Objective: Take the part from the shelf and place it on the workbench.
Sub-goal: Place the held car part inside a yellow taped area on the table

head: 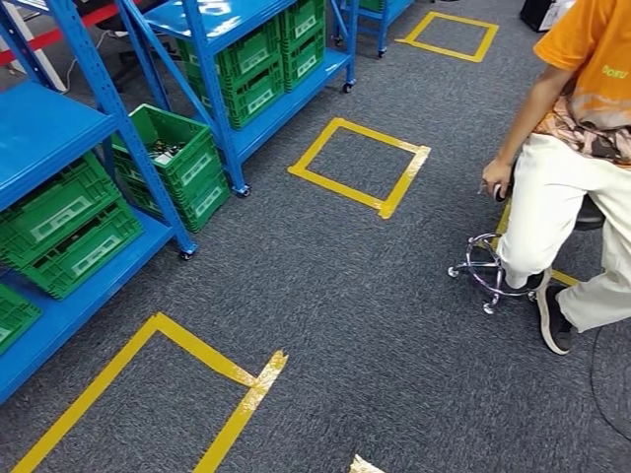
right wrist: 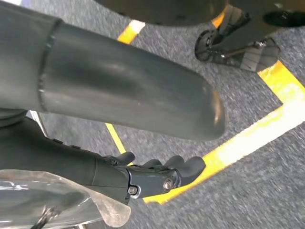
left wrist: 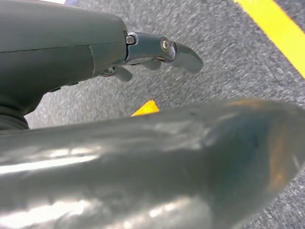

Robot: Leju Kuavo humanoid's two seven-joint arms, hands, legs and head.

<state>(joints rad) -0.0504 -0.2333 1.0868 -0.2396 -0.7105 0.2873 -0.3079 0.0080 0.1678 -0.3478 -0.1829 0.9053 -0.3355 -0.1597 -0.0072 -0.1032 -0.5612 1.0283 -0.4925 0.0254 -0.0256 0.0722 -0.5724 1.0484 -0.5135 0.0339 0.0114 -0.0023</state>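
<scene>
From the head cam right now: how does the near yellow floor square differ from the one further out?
The near square is cut off by the picture's bottom edge, and its tape looks frayed at one corner; the far square shows whole, with neater tape. The near square lies next to the blue shelf holding stacked green crates; the far one lies in front of a seated person. Both are yellow tape outlines on grey carpet.
</scene>
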